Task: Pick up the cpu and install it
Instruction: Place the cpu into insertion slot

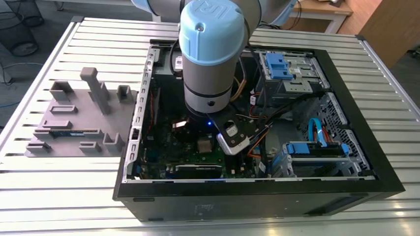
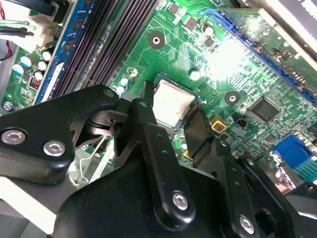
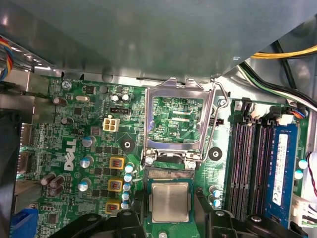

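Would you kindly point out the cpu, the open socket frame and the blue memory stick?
cpu (image 3: 170, 201): first wrist view, middle of its silver top.
socket frame (image 3: 179, 85): first wrist view, the metal bar farthest from the cpu.
memory stick (image 3: 282, 168): first wrist view, middle of its blue face.

The cpu (image 3: 170, 202) is topped with brushed silver metal, dully shiny. The claw (image 2: 172, 108) is made of matt black parts (its screws are bright steel). The circuit board (image 3: 101, 151) is coated in glossy green lacquer, and the socket frame (image 3: 176, 89) is left as bare polished metal. The desk (image 1: 66, 182) is formed of ribbed satin aluminium, the tray (image 1: 78, 115) of matt grey plastic.
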